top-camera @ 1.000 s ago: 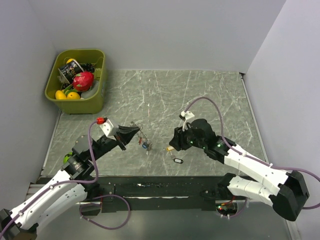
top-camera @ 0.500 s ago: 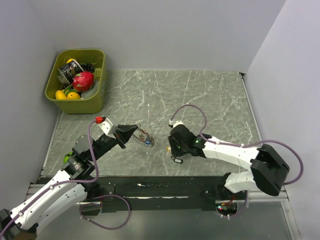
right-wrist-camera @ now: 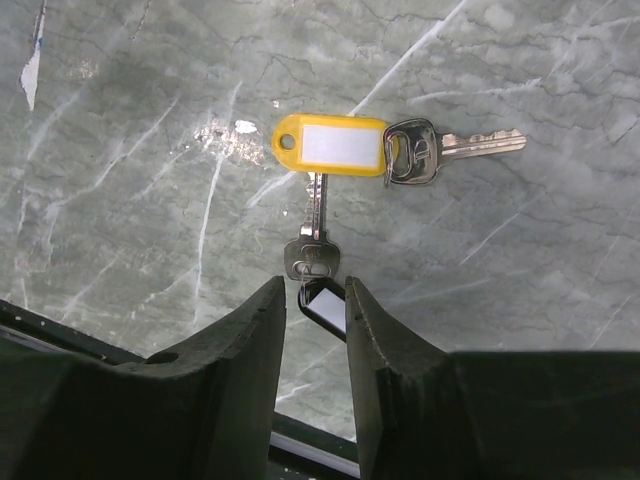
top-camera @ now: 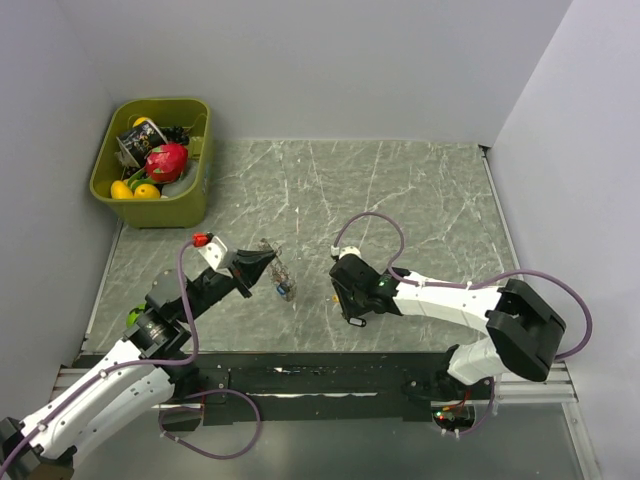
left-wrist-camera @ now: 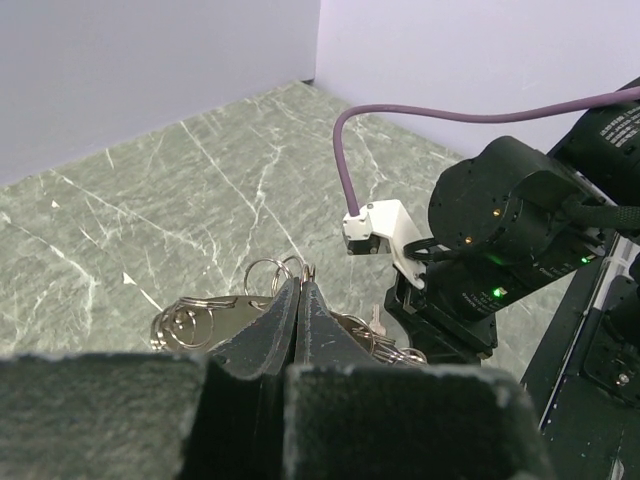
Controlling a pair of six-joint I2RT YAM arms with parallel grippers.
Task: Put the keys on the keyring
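Grey-green marbled table [top-camera: 420,200], white veins running all across it. Far left corner, an olive bin [top-camera: 165,212] sits on the stone. Towards the near edge, around the middle, small things lie flat on the surface. There's a yellow tag [right-wrist-camera: 330,145] with a white label, and a silver key [right-wrist-camera: 445,148] hooked at its right end, blade pointing away. Just below the tag lies a second key [right-wrist-camera: 314,250], blade running up to the tag's edge, with a black-rimmed tag [right-wrist-camera: 325,305] at its head.

left arm [top-camera: 185,300] — reaching forward, jaws pressed together | right arm [top-camera: 440,303] — stretched leftward, low, jaws parted
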